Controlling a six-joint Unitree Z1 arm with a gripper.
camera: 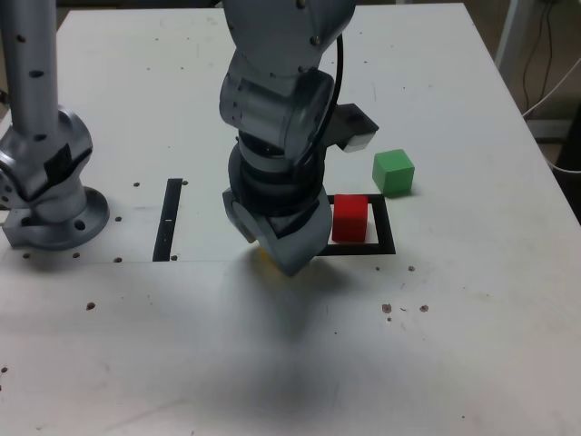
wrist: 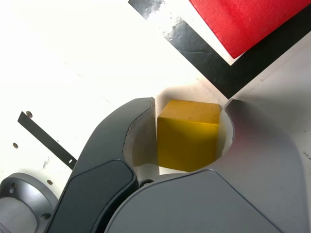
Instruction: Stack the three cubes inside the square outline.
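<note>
A white desk (camera: 472, 345) fills nearly the whole exterior view, its surface scuffed and dotted with small dark holes and specks. A soft shadow darkens its near middle. Past the far right corner lies brownish floor (camera: 567, 68), with a pale furniture leg (camera: 510, 36) and loose white cables (camera: 556, 95) beside it.

Exterior view: bright, even overhead light on the white worktop (camera: 472, 300), with a broad soft shadow spreading from the arm toward the near edge; focus is slightly soft throughout. Wrist view: the worktop is overexposed to near-white glare, and the close pincer (wrist: 189, 138) appears blurred.
</note>
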